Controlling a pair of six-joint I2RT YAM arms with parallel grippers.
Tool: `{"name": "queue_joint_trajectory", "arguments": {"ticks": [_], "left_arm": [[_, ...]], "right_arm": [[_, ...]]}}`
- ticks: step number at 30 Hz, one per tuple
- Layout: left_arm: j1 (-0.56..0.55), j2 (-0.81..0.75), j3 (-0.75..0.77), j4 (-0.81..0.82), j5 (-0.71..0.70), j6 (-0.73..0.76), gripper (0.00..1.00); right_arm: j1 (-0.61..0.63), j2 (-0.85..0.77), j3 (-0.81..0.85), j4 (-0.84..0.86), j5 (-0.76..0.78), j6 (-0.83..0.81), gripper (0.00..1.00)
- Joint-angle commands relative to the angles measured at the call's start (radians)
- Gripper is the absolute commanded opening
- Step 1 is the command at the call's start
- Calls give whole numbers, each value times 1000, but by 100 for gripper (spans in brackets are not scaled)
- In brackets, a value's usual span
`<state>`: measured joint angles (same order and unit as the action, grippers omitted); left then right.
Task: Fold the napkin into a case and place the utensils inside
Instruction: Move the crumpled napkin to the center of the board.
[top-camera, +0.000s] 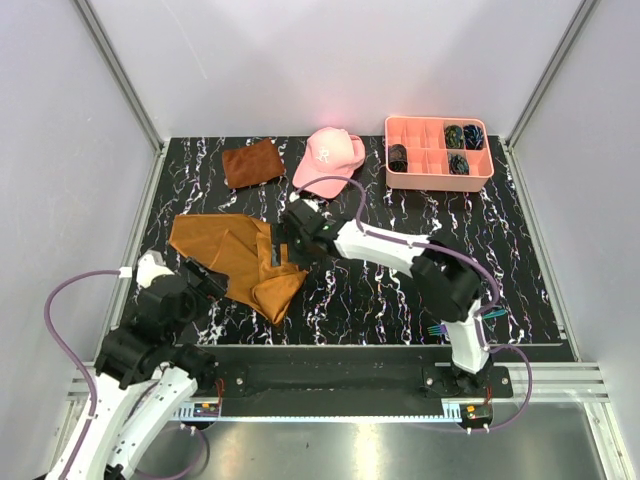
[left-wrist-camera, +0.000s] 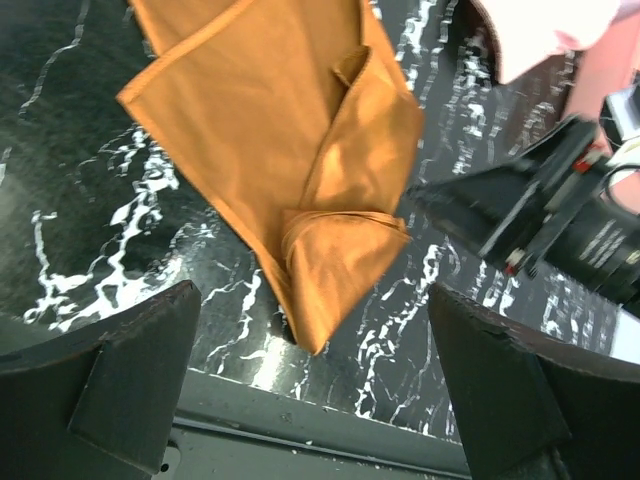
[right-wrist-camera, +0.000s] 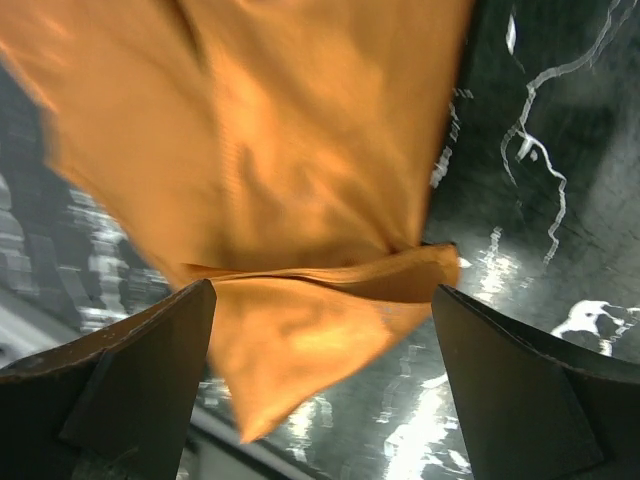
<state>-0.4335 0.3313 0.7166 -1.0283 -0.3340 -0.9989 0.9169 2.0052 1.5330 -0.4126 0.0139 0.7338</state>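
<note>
Napkin (top-camera: 235, 255), a soft caramel cloth, lay rumpled and part-folded on the left of the black marbled table (top-camera: 400, 290), with the left end effector (top-camera: 203, 282) at its near edge and the right end effector (top-camera: 292, 240) over its right side, seemingly placed to take opposite edges for a fold. From the left wrist, that arm's jaws stood wide apart and empty before the cloth's creased, tapering near corner. From the right wrist the jaws likewise gaped above a thick folded ridge, gripping nothing.

Napkin (top-camera: 225, 250) front-left on the table (top-camera: 350, 300), smaller cloth (top-camera: 252, 162) behind it, cap (top-camera: 328, 158) and tray (top-camera: 430, 182) rightward
</note>
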Motion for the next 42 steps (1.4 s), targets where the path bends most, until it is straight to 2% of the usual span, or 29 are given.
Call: {"name": "queue_joint_trajectory", "arguments": {"ticks": [1, 3, 7, 8, 10, 11, 13, 14, 15, 17, 18, 19, 20, 21, 22, 24, 26, 28, 30, 32, 33, 37, 42], "left_arm": [[2, 119, 50, -15, -60, -40, 99], [2, 184, 60, -27, -65, -61, 99], [2, 346, 87, -29, -53, -67, 99], [2, 363, 87, -27, -53, -81, 99], [2, 399, 77, -15, -54, -90, 99], [2, 411, 72, -6, -54, -98, 99], [2, 442, 55, 23, -46, -101, 99], [2, 452, 50, 39, -34, -95, 99], [2, 475, 43, 66, -28, -92, 99], [4, 503, 37, 100, -14, -75, 98], [4, 534, 27, 135, -5, -73, 99], [6, 552, 23, 149, 1, -78, 98], [7, 572, 18, 169, 12, -76, 97], [10, 616, 6, 216, 39, -73, 97], [15, 641, 4, 233, 52, -75, 96], [19, 719, -2, 290, 72, -75, 91], [25, 774, 0, 309, 69, -81, 89], [47, 847, 6, 300, 67, -90, 81], [65, 880, -8, 264, 46, -133, 79], [102, 879, -34, 258, 24, -176, 78], [120, 877, -58, 263, 24, -182, 77], [226, 891, -88, 318, 46, -155, 60], [242, 945, -82, 355, 12, -153, 59]], "right_arm": [[5, 76, 91, -152, 41, -103, 99], [11, 114, 110, -158, 17, -120, 97], [13, 139, 110, -176, 1, -135, 78], [13, 136, 95, -176, 14, -148, 60], [11, 98, 52, -178, 79, -157, 47], [11, 80, 32, -178, 112, -163, 29], [-12, 3, -44, -183, 210, -172, 20], [-22, -61, -75, -183, 263, -198, 10], [-56, -95, -106, -180, 291, -217, 9], [-102, -193, -204, -163, 313, -269, 9], [-142, -224, -238, -146, 290, -292, 14], [-203, -249, -294, -108, 262, -318, 22], [-229, -284, -312, -100, 227, -368, 39], [-246, -296, -320, -100, 227, -390, 72], [-253, -304, -323, -123, 239, -410, 86], [-254, -335, -323, -150, 305, -403, 100], [-254, -367, -333, -155, 304, -360, 100], [-254, -379, -330, -152, 256, -315, 100], [-233, -390, -343, -86, 96, -272, 100], [-190, -382, -343, -17, 99, -280, 100], [-155, -370, -326, -18, 103, -286, 100], [-128, -292, -217, -40, 38, -316, 100], [-118, -149, -53, -77, 1, -381, 97]]}}
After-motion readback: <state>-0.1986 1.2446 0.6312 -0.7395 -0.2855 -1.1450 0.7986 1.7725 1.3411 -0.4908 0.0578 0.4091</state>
